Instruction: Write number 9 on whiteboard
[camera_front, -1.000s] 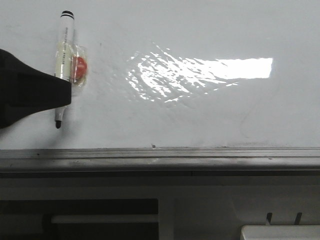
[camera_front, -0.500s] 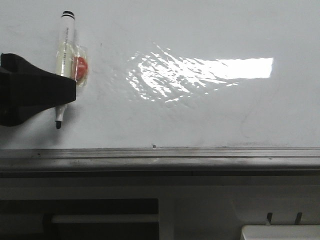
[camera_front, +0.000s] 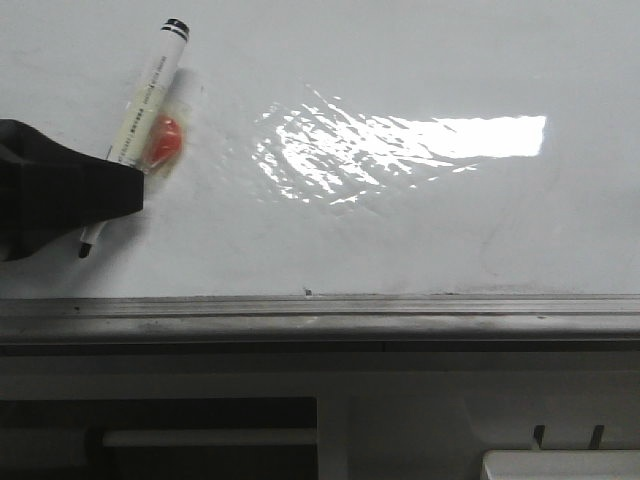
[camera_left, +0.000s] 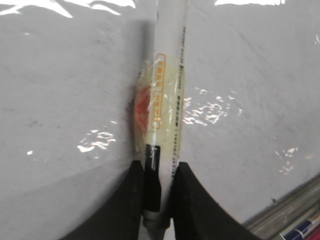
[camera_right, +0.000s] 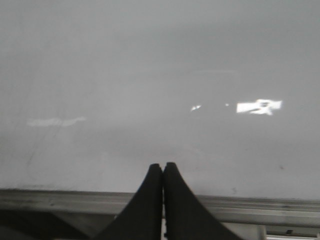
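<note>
The left gripper (camera_left: 158, 200) is clamped on a white marker (camera_front: 140, 105), its 2 black fingers (camera_left: 130, 200) pressing the barrel from either side near the writing end, with a small red-orange piece (camera_front: 165, 138) taped against the barrel just beyond the grip. In the front view the marker's long axis runs diagonally, black cap end up and to the right, dark tip (camera_front: 85, 250) down and to the left, poking out below the gripper and looking very close to or touching the surface; which of the 2 I cannot tell. The whiteboard (camera_front: 420, 230) lies directly under and all around that tip, spreading well to the right past a bright glare patch (camera_front: 400, 145) and ending at a dull grey metal edge strip (camera_front: 320, 315) toward the robot. No stroke of the number 9 shows on it yet, so the writing appears not to have begun. The right gripper (camera_right: 163, 195) hangs near the edge strip with its fingers pressed together on nothing, so the left arm is the one placed to write.
</note>
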